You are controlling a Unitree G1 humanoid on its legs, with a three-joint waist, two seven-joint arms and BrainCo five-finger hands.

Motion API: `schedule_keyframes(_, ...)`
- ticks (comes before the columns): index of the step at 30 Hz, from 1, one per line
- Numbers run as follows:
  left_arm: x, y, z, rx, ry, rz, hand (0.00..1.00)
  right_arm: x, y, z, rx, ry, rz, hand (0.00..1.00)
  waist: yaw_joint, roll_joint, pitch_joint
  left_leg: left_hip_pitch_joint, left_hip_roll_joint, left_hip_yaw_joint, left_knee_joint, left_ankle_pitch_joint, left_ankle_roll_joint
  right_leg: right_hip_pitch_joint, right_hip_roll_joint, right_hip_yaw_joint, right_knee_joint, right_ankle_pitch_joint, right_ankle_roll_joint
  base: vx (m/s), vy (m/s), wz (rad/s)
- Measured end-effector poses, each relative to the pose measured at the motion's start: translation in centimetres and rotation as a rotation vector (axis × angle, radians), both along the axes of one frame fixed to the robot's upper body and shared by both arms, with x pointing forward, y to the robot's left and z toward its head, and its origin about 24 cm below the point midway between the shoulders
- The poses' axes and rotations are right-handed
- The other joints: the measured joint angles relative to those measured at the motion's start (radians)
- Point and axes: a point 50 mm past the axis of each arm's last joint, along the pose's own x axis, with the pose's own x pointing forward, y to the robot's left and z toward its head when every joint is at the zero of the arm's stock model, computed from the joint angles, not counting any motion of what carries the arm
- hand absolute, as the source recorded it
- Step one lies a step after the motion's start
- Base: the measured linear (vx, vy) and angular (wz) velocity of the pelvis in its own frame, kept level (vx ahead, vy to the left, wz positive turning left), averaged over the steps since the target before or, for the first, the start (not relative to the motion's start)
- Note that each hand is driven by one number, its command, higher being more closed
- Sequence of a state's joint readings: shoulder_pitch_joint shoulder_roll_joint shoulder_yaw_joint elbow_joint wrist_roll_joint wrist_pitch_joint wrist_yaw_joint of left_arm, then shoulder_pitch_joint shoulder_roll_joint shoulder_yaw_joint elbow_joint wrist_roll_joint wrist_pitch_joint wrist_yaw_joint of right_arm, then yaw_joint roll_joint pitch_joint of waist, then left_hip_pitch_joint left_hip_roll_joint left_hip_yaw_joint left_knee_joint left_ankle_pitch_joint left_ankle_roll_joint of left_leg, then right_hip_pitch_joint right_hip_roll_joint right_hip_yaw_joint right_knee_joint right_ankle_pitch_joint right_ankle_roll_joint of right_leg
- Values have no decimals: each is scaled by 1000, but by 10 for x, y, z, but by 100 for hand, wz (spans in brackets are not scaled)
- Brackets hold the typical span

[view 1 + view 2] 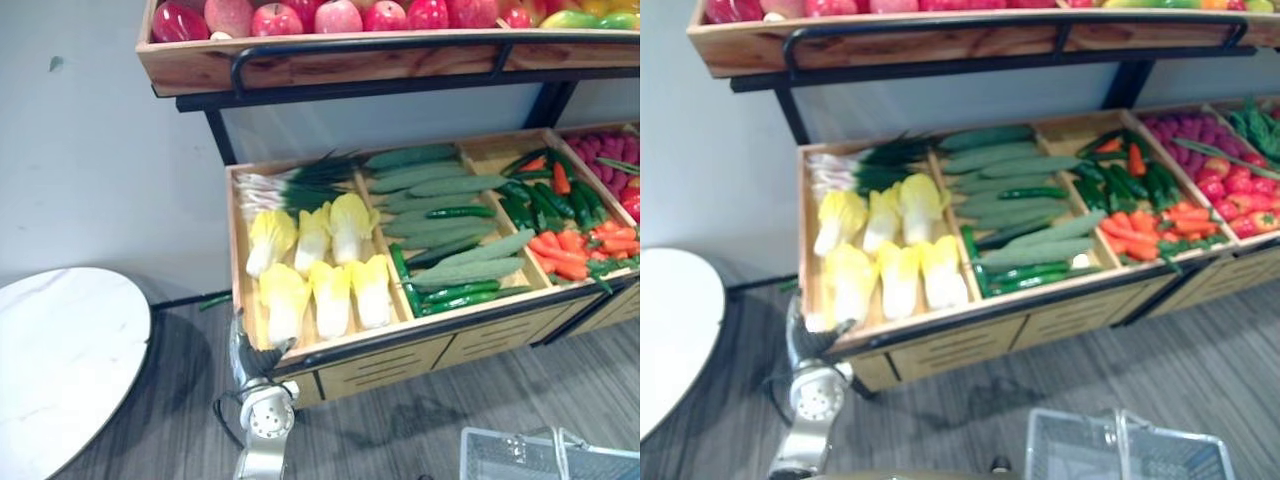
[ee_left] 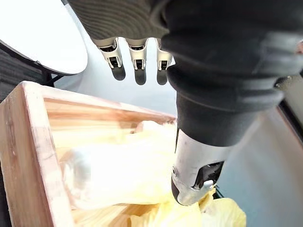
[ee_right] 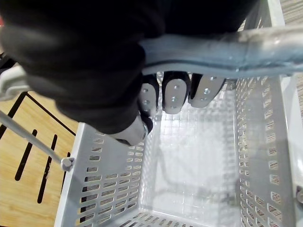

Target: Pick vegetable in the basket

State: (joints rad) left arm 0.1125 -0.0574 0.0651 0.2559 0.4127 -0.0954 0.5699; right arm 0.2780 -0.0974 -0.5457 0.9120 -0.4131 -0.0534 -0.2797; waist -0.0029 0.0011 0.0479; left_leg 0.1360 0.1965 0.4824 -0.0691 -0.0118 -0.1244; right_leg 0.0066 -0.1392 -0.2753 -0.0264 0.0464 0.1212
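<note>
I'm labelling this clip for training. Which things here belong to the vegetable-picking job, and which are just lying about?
In the job: left hand, open, at the cabbages in their crate; right hand, curled round the handle of the empty basket.
Lying about, for now: cucumbers, carrots, spring onions, apples on the top shelf, round white table.

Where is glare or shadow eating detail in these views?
Left eye view: round table washed out to flat white. Left wrist view: cabbage beneath the left hand blown out pale, leaf detail lost. Right wrist view: basket floor glossy, faint shadows across it.
</note>
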Motion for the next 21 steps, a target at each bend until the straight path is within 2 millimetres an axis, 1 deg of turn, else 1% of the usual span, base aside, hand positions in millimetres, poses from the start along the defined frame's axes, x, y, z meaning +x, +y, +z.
schedule_keyframes(8, 4, 8, -7, 25, 48, 49, 0, 3, 1, 0, 3, -4, 8, 100, -22, 1, 0, 6, 1, 8, -2, -6, -9, 2, 11, 10, -15, 3, 0, -2, -14, -4)
schedule_keyframes(18, 9, 19, -18, 32, 118, 137, 0, 10, 1, 0, 3, -14, 18, 100, -24, 4, 3, 2, -2, 27, -14, -8, -11, -15, 23, 33, -29, 10, -4, 0, -22, -7)
schedule_keyframes(21, 12, 22, -22, 31, 147, 161, 0, 16, -2, -1, 4, -12, 26, 100, -29, 5, 6, -12, -5, 27, -14, -8, -11, -30, 23, 39, -29, 11, -4, -1, -10, -1)
